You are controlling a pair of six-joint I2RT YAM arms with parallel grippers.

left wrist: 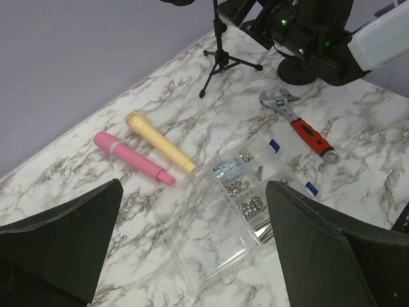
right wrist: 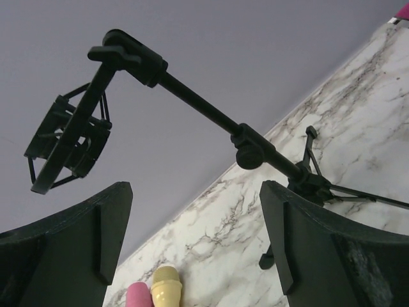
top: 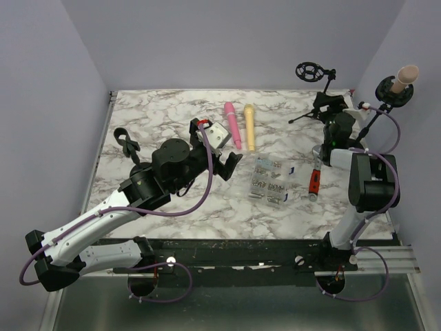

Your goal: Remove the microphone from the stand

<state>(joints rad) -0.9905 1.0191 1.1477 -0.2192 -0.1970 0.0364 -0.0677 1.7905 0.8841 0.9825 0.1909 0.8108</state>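
**Operator:** How far along am I?

**Spotter:** By my reading, you haven't started the removal itself. The beige mic (top: 405,74) sits upright in the mount of the far-right stand (top: 384,93), so the whole lift is ahead of you.

**Operator:** What has the right gripper got?

**Spotter:** Nothing. Your right gripper (right wrist: 195,188) has its jaws spread wide. Its wrist view shows the empty stand (right wrist: 252,150) ahead of the gap, with a bare mount. The beige mic isn't in that view at all. From above, it stands off to the right of those jaws, apart from them.

**Operator:** And the left?

**Spotter:** Your left gripper (left wrist: 193,185) is just as wide open and also holds nothing. Ahead of its jaws a pink mic (left wrist: 131,157) and a yellow mic (left wrist: 160,142) lie side by side on the table. A clear parts box (left wrist: 223,217) lies on the table ahead of the gap. Neither of those two mics is on a stand, so I'd judge they aren't your target.

**Operator:** So what's left?

**Spotter:** All of it. Swing the right jaws off the empty stand and over to the one with the mic. Then close on the mic's body and draw it up out of the mount.
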